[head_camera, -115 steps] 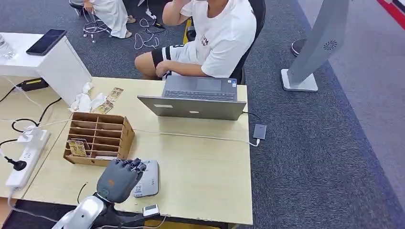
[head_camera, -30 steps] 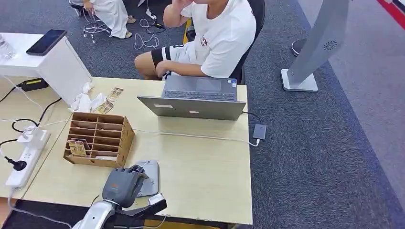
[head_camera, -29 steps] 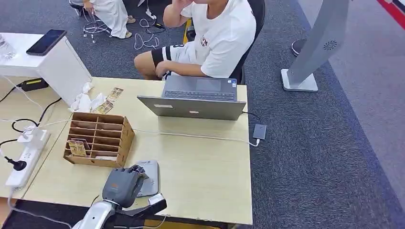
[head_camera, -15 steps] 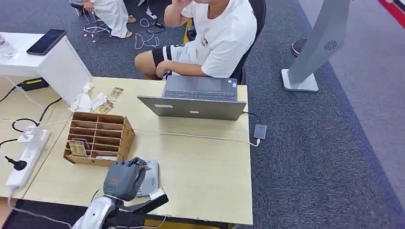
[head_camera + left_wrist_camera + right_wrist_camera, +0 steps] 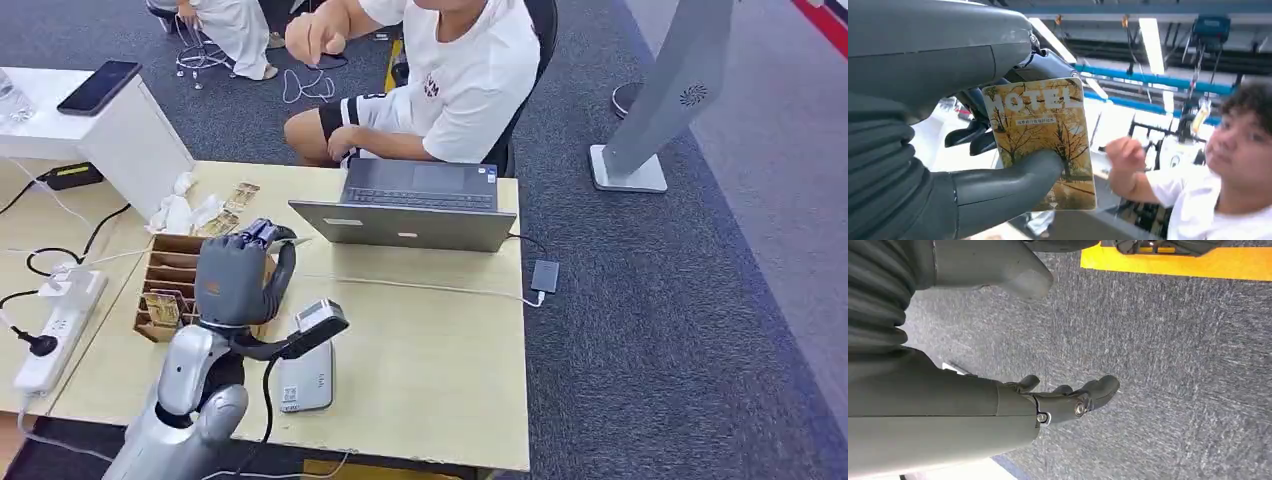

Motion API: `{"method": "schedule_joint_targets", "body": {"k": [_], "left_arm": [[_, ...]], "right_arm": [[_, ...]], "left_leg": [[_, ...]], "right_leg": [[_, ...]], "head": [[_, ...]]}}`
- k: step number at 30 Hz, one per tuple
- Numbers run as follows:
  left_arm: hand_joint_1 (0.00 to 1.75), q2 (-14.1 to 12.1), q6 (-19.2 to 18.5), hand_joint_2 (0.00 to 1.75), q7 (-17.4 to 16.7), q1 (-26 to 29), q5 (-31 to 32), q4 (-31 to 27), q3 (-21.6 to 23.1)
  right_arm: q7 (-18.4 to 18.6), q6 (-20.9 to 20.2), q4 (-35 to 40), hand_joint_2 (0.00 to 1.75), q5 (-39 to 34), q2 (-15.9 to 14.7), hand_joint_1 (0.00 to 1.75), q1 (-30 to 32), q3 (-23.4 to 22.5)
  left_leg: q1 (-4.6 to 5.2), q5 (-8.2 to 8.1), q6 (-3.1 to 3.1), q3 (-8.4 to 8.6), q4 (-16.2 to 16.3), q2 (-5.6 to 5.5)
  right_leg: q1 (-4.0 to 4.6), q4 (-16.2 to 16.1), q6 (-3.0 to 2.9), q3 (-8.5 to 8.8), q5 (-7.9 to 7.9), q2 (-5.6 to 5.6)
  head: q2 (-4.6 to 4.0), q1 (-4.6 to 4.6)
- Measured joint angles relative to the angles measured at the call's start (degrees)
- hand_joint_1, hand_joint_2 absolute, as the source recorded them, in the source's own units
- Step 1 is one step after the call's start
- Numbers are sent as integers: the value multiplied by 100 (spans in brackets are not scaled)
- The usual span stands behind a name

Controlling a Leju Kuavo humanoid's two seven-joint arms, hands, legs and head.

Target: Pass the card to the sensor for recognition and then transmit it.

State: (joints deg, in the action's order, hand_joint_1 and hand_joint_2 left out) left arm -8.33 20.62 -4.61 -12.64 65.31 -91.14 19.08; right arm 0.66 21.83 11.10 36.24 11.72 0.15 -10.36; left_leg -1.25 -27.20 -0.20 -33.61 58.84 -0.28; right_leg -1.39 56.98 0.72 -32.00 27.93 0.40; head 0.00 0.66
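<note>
Left hand: raised over the cardboard organiser, gripping the card, its thick thumb pressing across the card's face and the darker fingers backing it from behind

Card: a yellow hotel card with a tree picture, sitting in the left hand and not on the table; in the wrist view its long axis is running roughly crosswise to the thumb, with the far end sticking out past the thumb

Sensor: a flat grey pad lying on the table just below and on the near side of the raised hand, apart from the card

Person: sitting beyond the laptop, one hand lifting; the card is held up between pad and person, so the handover looks like a forward reach over the laptop

Right hand: hanging over the grey carpet, fingers loosely curled, holding nothing, well apart from the card; the left is the nearer hand
</note>
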Motion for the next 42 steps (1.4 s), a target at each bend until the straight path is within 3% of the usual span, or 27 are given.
{"method": "schedule_joint_targets", "body": {"k": [5, 11, 15, 22, 23, 35, 42], "left_arm": [[175, 66, -746, 175, -407, -1621, -204, 210, 2], [175, 358, -1043, 175, -927, -2999, 218, 1293, 55], [175, 533, -949, 175, -962, -3296, 343, 1823, 138], [175, 634, -918, 175, -964, -3396, 412, 2120, 284], [0, 638, -918, 175, -964, -3403, 412, 2135, 293], [0, 636, -713, 175, -1045, -3371, 445, 2367, 341], [0, 629, -580, 175, -840, -3185, 172, 2382, 341]], "right_arm": [[0, -74, 0, 175, 63, -2, 0, -53, 0], [0, -201, 0, 175, 101, -22, 0, -109, -2], [-4, -221, 0, 175, 101, -26, 0, -119, -2], [-2, -238, -2, 175, 123, -41, 0, -118, -2], [-2, -238, -2, 175, 125, -42, 0, -118, -2], [20, -256, -2, 175, 184, -55, 0, -111, -2], [20, -256, -2, 175, 186, -57, 0, -109, -2]], "left_leg": [[-7, 18, -13, -10, 1, -12], [-6, 23, -11, -9, 3, 0], [-6, 23, -11, -9, 3, 5], [-7, 20, -13, -12, 2, 7], [-7, 20, -13, -12, 2, 7], [-7, 20, -13, -14, 1, 13], [-7, 19, -12, -16, 1, 13]], "right_leg": [[6, 0, -2, 0, -19, -10], [6, 0, -3, -4, -29, 2], [6, 0, -3, -7, -29, 11], [6, 0, -4, -13, -28, 12], [6, 0, -4, -12, -28, 12], [6, 1, -4, -13, -28, 15], [6, 1, -4, -13, -28, 15]], "head": [[-2, -2], [0, 0], [0, 0], [0, -2], [-2, -2], [-2, -2], [0, -2]]}}
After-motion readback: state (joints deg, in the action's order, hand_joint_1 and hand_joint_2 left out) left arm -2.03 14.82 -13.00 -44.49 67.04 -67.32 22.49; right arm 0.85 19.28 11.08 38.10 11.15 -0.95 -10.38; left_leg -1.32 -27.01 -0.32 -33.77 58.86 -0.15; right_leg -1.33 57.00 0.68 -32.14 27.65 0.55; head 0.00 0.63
